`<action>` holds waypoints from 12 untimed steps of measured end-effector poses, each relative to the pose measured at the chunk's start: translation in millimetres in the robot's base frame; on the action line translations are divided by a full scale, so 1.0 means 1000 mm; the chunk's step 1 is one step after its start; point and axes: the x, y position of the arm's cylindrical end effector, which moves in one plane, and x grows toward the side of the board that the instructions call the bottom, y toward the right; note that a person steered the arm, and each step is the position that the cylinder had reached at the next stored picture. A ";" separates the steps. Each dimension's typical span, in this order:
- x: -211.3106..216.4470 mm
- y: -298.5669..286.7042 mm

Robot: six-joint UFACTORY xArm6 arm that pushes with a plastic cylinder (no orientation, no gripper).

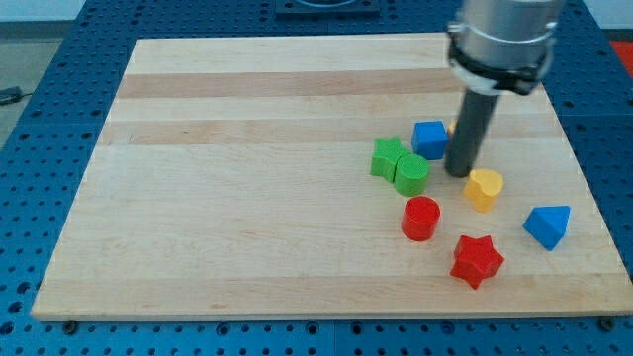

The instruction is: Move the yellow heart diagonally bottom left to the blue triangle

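Note:
The yellow heart [484, 188] lies on the wooden board [247, 178] at the view's right. The blue triangle [548, 225] lies to its lower right, near the board's right edge. My tip [459, 172] is the lower end of the dark rod, touching or almost touching the heart's upper left side. It stands between the heart and the blue cube [430, 138].
A green star [388, 157] and a green cylinder [411, 174] sit together left of my tip. A red cylinder [420, 218] lies below them. A red star [477, 260] lies near the board's bottom edge. Something yellow peeks out behind the rod.

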 end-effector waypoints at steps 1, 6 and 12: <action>0.001 0.054; 0.033 -0.027; 0.063 0.107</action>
